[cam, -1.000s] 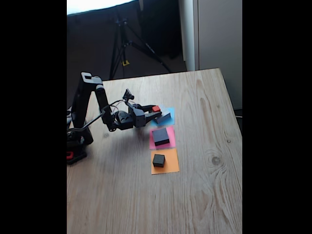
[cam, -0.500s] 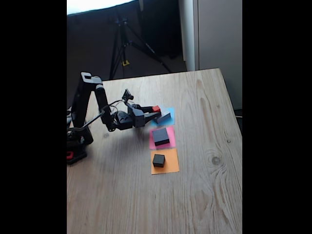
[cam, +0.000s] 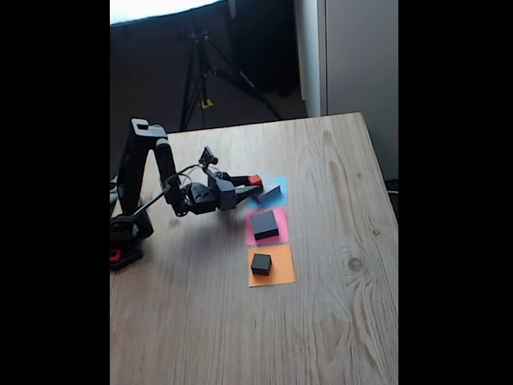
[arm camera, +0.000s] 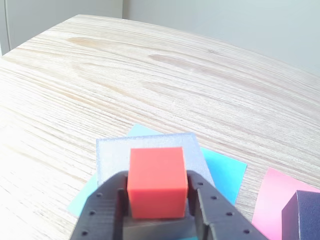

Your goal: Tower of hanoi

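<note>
The black end effector (arm camera: 157, 200) holds the tiny red cube (arm camera: 157, 182) tight btwn its two fingers, one finger on each side. In the wrist view the cube sits square, one flat face to the camera, top face level. It has no long side, all sides look the same.

Just past the cube lies the large flat grey block (arm camera: 150, 152) on the blue paper square (arm camera: 222, 172). In the wrist view the block's edges run a bit off from the paper's edges. In the fixed view the grey block (cam: 270, 192) looks tipped, long side running left to right w/ the right end higher.

In the fixed view the arm reaches right from its base at the left of the light wooden counter (cam: 321, 321), and the red cube (cam: 255, 180) is at the left edge of the blue paper.

Next in the row, nearer the camera, the medium black block (cam: 265, 224) sits on the pink paper square (cam: 255, 237). The small black cube (cam: 260, 263) sits on the orange paper square (cam: 276, 274). Both stand apart from the end effector (cam: 252, 184).
</note>
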Controlling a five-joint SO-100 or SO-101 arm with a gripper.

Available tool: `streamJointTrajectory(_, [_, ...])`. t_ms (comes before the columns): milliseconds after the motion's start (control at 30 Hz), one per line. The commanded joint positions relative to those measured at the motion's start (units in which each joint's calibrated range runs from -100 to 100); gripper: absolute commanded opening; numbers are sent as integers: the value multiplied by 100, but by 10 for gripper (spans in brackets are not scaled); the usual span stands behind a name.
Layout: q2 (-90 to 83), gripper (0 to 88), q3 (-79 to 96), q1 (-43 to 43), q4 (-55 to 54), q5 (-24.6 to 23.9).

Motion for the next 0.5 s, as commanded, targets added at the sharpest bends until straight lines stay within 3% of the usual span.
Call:
streamJointTrajectory(0, [-1032,40,253,-26,631,104])
streamJointTrajectory(200, [-2872,42,472,99,2468,-314])
streamJointTrajectory(400, [-5181,32,-174,392,6224,-983])
streamJointTrajectory(467, [-5809,25,-710,517,7632,-1434])
